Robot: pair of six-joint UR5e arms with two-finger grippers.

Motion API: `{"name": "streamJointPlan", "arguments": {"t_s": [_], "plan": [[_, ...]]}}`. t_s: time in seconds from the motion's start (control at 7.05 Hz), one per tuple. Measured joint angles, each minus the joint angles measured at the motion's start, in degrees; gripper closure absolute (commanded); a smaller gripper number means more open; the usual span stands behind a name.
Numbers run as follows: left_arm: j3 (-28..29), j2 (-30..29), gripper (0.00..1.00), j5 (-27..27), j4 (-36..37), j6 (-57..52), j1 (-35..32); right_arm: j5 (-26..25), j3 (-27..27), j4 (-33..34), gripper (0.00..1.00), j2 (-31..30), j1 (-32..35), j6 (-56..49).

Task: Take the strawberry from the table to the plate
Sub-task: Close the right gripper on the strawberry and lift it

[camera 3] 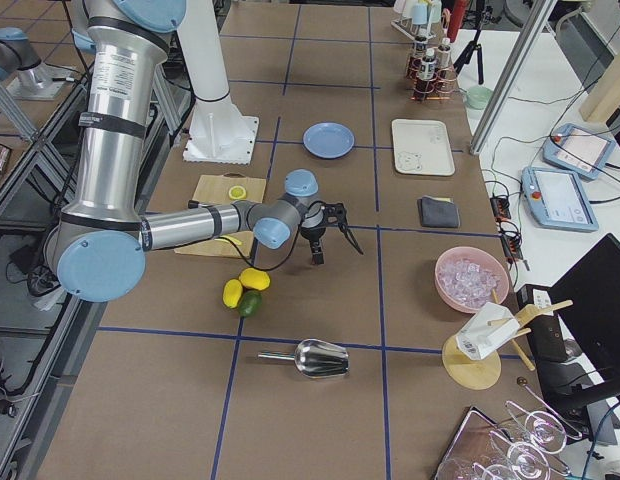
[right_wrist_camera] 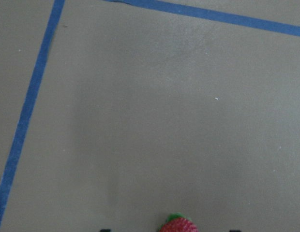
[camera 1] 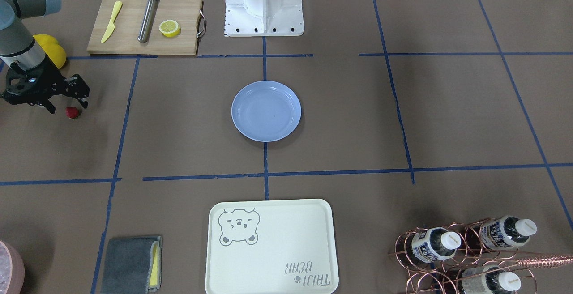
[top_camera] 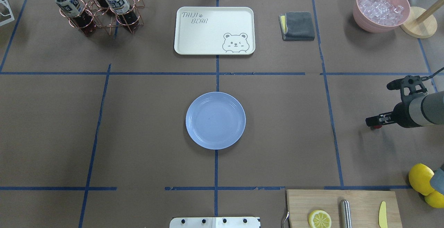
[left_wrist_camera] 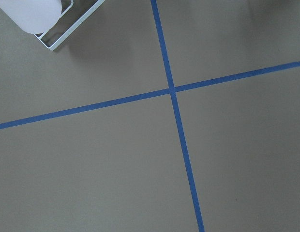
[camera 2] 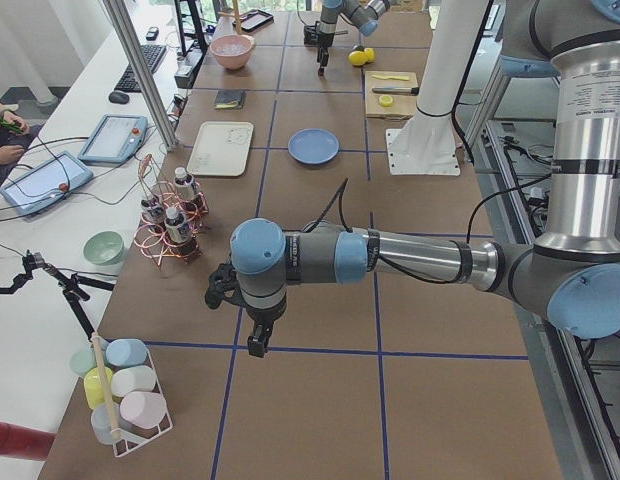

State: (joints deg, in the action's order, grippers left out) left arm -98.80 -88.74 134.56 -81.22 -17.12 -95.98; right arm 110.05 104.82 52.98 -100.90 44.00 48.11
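The strawberry point(camera 1: 72, 113) lies on the brown table point(camera 1: 179, 142) at the robot's far right, a small red berry with a green cap. My right gripper point(camera 1: 67, 107) hangs just over it, open, one finger on either side of the berry. In the right wrist view the strawberry point(right_wrist_camera: 178, 225) peeks in at the bottom edge, between the widely spaced fingertips. The light-blue plate point(camera 1: 266, 111) sits empty at the table's centre, well away from the berry. My left gripper point(camera 2: 255, 345) hovers over the table's other end and shows only in the exterior left view, so I cannot tell its state.
Yellow lemons point(camera 1: 51, 48) lie just behind the right gripper. A cutting board point(camera 1: 145, 25) carries a lemon half, a yellow knife and a steel tube. The bear tray point(camera 1: 271, 247), a grey cloth point(camera 1: 130, 265) and a bottle rack point(camera 1: 465, 253) line the far side.
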Motion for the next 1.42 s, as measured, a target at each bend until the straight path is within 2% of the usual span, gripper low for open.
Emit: {"name": "streamJointPlan", "arguments": {"t_s": [0.43, 0.85, 0.99, 1.13, 1.42], "plan": [[-0.3, 0.08, 0.0, 0.0, 0.01, 0.03, 0.0, -0.94, -1.85, -0.15, 0.22, 0.72, -0.19, 0.11], [-0.4, 0.06, 0.0, 0.0, 0.01, 0.06, 0.0, -0.93, -2.24, -0.16, 0.38, 0.79, -1.0, 0.12], [-0.41, 0.06, 0.0, 0.0, 0.01, 0.05, 0.0, -0.92, -2.43, -0.16, 0.6, 0.79, -1.06, 0.08], [-0.42, 0.06, 0.0, 0.0, 0.01, 0.03, 0.0, -0.9, -2.48, -0.15, 0.99, 0.82, -1.09, 0.04], [-0.49, 0.02, 0.0, 0.0, 0.01, 0.02, 0.0, -0.9, -2.46, -0.16, 1.0, 0.86, -1.11, -0.03]]}}
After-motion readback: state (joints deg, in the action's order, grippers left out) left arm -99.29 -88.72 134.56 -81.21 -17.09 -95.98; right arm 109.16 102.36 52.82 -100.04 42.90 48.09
